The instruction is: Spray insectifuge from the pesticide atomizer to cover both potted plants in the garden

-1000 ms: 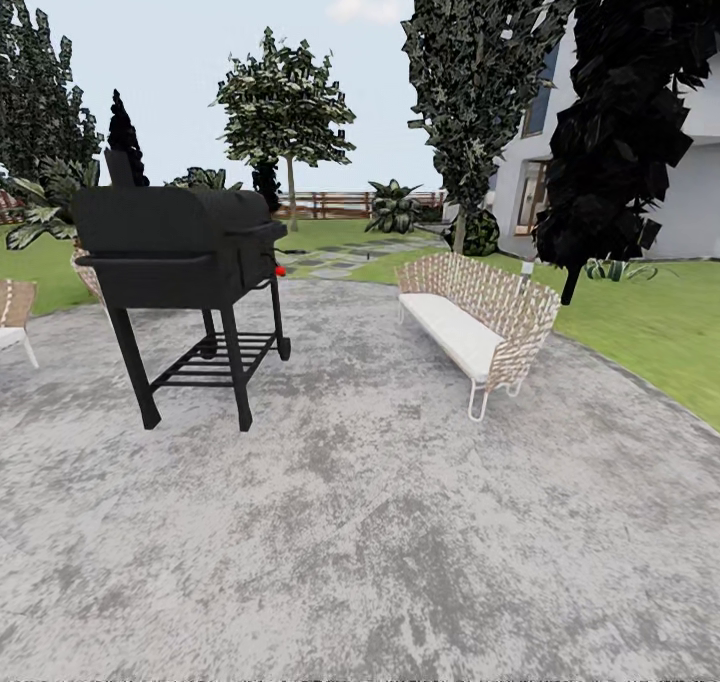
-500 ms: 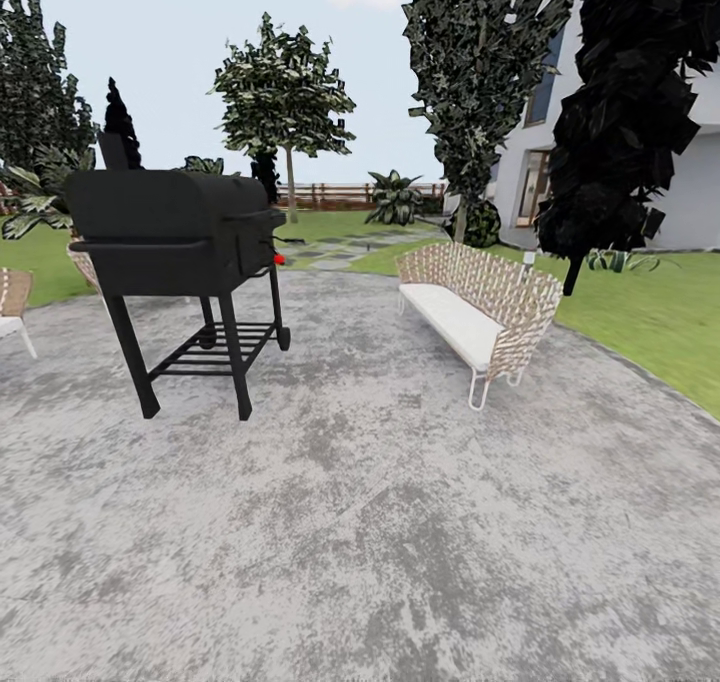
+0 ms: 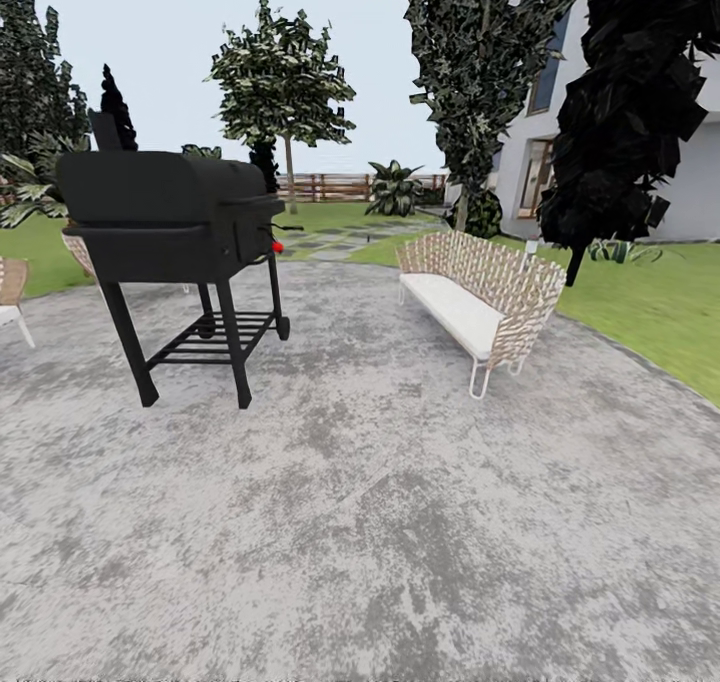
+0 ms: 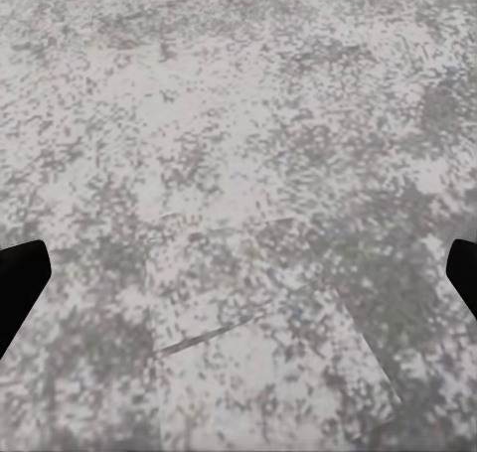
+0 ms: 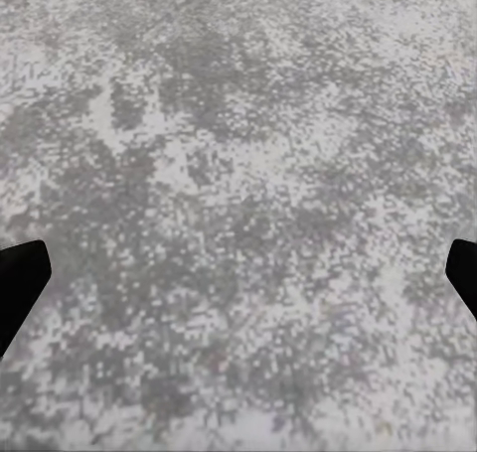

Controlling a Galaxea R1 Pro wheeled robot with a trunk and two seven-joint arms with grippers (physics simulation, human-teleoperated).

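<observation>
The pesticide atomizer and the two potted plants are out of view. I stand on the garden's round grey patio (image 3: 360, 502), with green lawn (image 3: 650, 312) to the right, grey stepping stones (image 3: 335, 249) ahead and the brown slat fence (image 3: 330, 187) far beyond them. In the left wrist view my left gripper (image 4: 238, 283) hangs open over bare paving, one black fingertip (image 4: 18, 285) at each side edge. In the right wrist view my right gripper (image 5: 238, 283) is likewise open over paving, fingertips (image 5: 18, 285) wide apart and nothing between them.
A black barbecue grill (image 3: 170, 232) on legs stands ahead on the left. A wicker bench (image 3: 478, 302) with a white cushion stands ahead on the right. A chair edge (image 3: 8, 297) shows at far left. Tall trees (image 3: 480, 82) and a white house (image 3: 690, 172) rise at the right.
The whole head view has shifted: grill and bench sit slightly higher and nearer in the picture, so the camera has moved forward. The things themselves have not moved.
</observation>
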